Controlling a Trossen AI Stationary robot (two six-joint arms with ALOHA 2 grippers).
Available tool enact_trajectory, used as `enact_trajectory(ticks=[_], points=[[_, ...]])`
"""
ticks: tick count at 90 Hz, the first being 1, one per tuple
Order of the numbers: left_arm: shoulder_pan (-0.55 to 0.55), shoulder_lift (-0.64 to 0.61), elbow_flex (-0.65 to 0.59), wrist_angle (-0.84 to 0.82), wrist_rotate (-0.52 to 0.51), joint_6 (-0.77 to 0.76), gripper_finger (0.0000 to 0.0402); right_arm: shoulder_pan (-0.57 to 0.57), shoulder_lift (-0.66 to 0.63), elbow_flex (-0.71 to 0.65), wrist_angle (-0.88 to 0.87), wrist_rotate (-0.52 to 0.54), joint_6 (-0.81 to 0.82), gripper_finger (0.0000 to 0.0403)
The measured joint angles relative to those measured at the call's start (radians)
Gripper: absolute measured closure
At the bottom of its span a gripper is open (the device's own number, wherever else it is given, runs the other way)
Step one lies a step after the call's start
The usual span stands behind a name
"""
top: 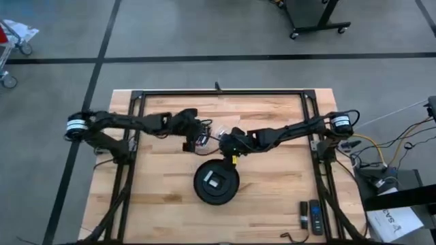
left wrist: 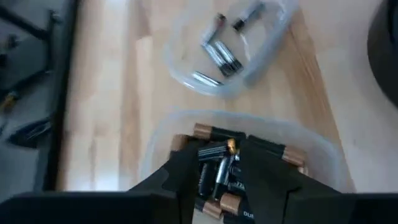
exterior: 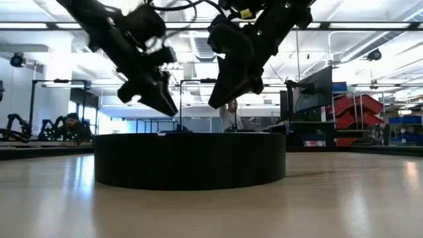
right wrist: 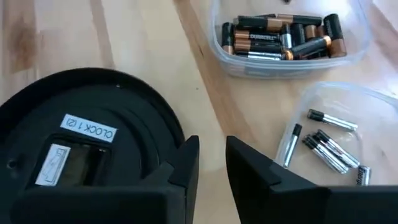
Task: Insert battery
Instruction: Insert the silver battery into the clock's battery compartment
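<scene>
The left gripper (left wrist: 221, 174) hangs released over the clear tub (left wrist: 311, 140) of batteries (left wrist: 214, 165). The right gripper (right wrist: 211, 163) waits released, holding nothing, beside the black clock (right wrist: 81, 143), which lies face down near both tubs

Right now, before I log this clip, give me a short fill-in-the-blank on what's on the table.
1. The left gripper hangs over the tub of large ___.
2. The label on the clock reads ___ 1 (2).
3. The right gripper is open and holds ___.
4. The smaller batteries lie in a ___ plastic container.

Missing: batteries; CLOCK; nothing; clear
</scene>
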Motion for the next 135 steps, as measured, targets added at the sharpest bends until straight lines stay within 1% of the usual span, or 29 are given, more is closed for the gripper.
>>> enact_trajectory(ticks=[14, 28, 38, 52, 61, 68, 80, 93, 104, 114, 118, 127, 135], points=[[-0.001, 0.145, 0.124, -0.131, -0.034, 0.128, 0.0301, 0.016, -0.042, 0.0, -0.042, -0.002, -0.068, 0.0349], [-0.001, 0.266, 0.263, -0.292, -0.043, 0.259, 0.0303, 0.017, -0.071, 0.0, -0.109, -0.001, -0.113, 0.0361], [-0.001, 0.33, 0.337, -0.337, -0.055, 0.337, 0.0304, 0.019, -0.078, 0.001, -0.136, -0.001, -0.122, 0.0364], [-0.005, 0.401, 0.391, -0.356, -0.108, 0.414, 0.0298, 0.035, -0.078, 0.0, -0.184, -0.004, -0.109, 0.0356], [-0.005, 0.427, 0.419, -0.383, -0.14, 0.412, 0.0292, 0.049, -0.078, 0.0, -0.218, -0.004, -0.108, 0.0348], [-0.007, 0.433, 0.43, -0.415, -0.154, 0.382, 0.0288, 0.059, -0.078, 0.0, -0.233, -0.004, -0.109, 0.0342], [-0.01, 0.427, 0.446, -0.466, -0.163, 0.323, 0.0286, 0.07, -0.078, 0.0, -0.256, -0.003, -0.111, 0.0335], [-0.011, 0.419, 0.49, -0.533, -0.166, 0.293, 0.0291, 0.074, -0.078, 0.0, -0.263, -0.003, -0.107, 0.0329], [-0.01, 0.418, 0.498, -0.558, -0.166, 0.261, 0.0291, 0.086, -0.078, 0.0, -0.262, -0.003, -0.095, 0.0331], [-0.002, 0.418, 0.492, -0.555, -0.165, 0.241, 0.0283, 0.097, -0.078, -0.001, -0.261, -0.003, -0.091, 0.0339], [0.004, 0.418, 0.484, -0.558, -0.155, 0.231, 0.0279, 0.101, -0.078, -0.001, -0.261, -0.003, -0.084, 0.0342], [0.022, 0.418, 0.47, -0.557, -0.091, 0.207, 0.0269, 0.108, -0.078, -0.001, -0.261, -0.002, -0.074, 0.0349], [0.039, 0.418, 0.454, -0.548, -0.078, 0.192, 0.0262, 0.112, -0.078, -0.002, -0.261, -0.002, -0.065, 0.0354]])
